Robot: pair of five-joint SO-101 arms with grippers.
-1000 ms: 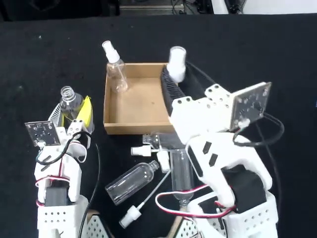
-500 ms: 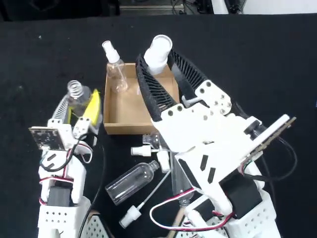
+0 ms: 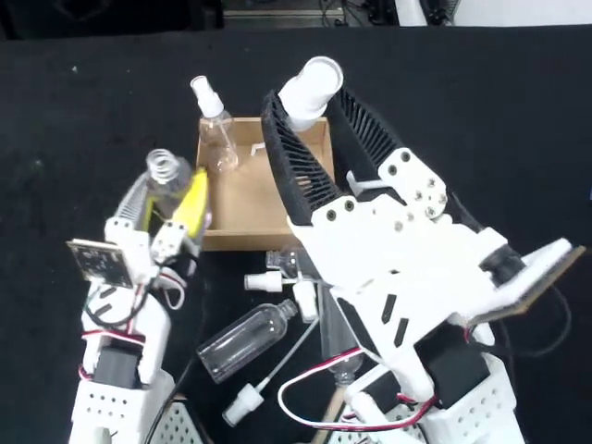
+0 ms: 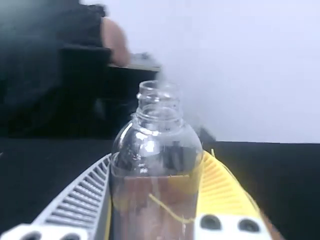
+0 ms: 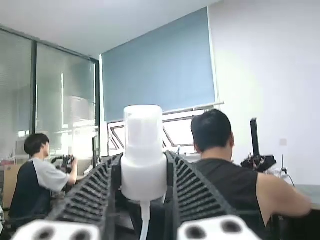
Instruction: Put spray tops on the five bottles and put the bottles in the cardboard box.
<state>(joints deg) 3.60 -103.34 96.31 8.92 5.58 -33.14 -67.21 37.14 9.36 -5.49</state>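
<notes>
Spray top [image 3: 312,83] gripped in my R gripper [image 3: 305,104], over the box [image 3: 248,242]; uncapped bottle [image 3: 165,170], gripped in L gripper [image 3: 173,182], lies to its left, neck up.

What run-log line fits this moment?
left tool: shut on uncapped bottle | right tool: shut on spray top | cardboard box: one capped bottle inside | outside: three lying bottles

**Black table: box + loose parts**

The black table [image 3: 83,102] carries a cardboard box [image 3: 242,240] near its middle. Just in front of the box lie 2 loose spray tops [image 3: 263,281]. Nearer the front edge, 1 clear bottle [image 3: 242,340] lies on its side, uncapped. 2 more bottles lie near it, partly hidden. 1 spray top w/ dip tube [image 3: 246,403] lies by the front edge.
</notes>
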